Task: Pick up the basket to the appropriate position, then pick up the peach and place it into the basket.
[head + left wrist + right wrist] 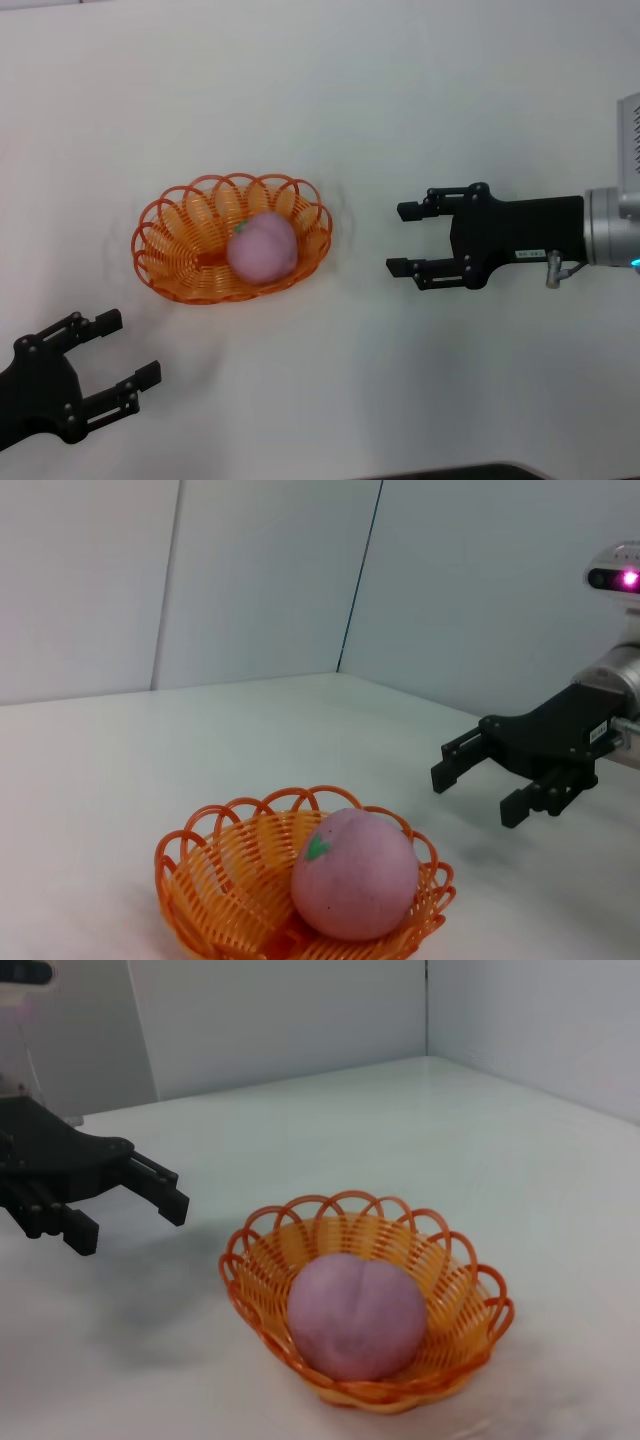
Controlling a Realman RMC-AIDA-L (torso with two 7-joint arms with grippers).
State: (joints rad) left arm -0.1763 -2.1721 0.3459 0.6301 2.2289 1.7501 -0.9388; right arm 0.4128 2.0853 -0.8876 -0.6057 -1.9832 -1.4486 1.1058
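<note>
Basket (232, 238), orange: on white worktop (420, 120), centre-left. Peach (262, 247): inside basket. Right end effector (402, 239): released, beside basket, apart. Left end effector (128, 349): released, near front edge, holding nothing.

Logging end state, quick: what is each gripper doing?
Left gripper: open, empty, near the basket.
Right gripper: open, empty; the peach lies in the basket.
</note>
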